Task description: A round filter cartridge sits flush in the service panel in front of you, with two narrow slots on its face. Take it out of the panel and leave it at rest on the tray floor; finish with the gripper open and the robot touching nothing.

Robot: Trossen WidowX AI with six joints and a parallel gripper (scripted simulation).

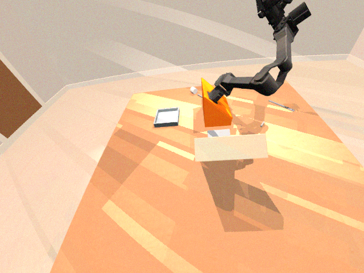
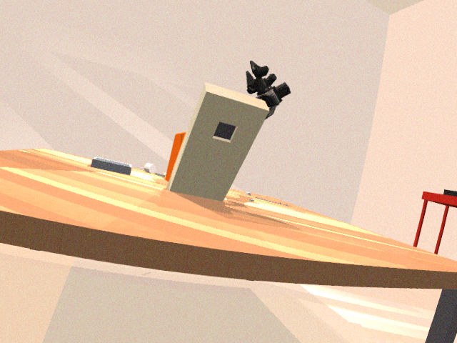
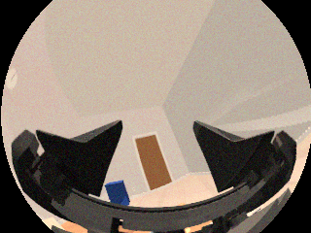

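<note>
The service panel [image 1: 230, 147] [image 2: 206, 162] stands upright on the table, its back towards the exterior camera. A dark square opening [image 2: 224, 131] shows in that back. The panel's face, the round cartridge and its slots are hidden in the top and exterior views, so the cartridge's seating cannot be told. The tray [image 1: 166, 124] [image 2: 111, 166] is shallow and dark-walled, and its pale floor looks bare in the top view. My gripper [image 2: 248, 67] [image 3: 158, 124] is open with nothing between the fingers. It is raised high above the table, away from panel and tray, facing the room's walls.
An orange wedge [image 1: 215, 116] [image 2: 175, 156] stands beside the panel, with the arm's lower end at it. A white cylinder [image 1: 193, 90] [image 2: 149, 168] with a rod lies behind it. A thin grey rod [image 1: 281, 106] and a small grey piece [image 1: 262, 124] lie to the right.
</note>
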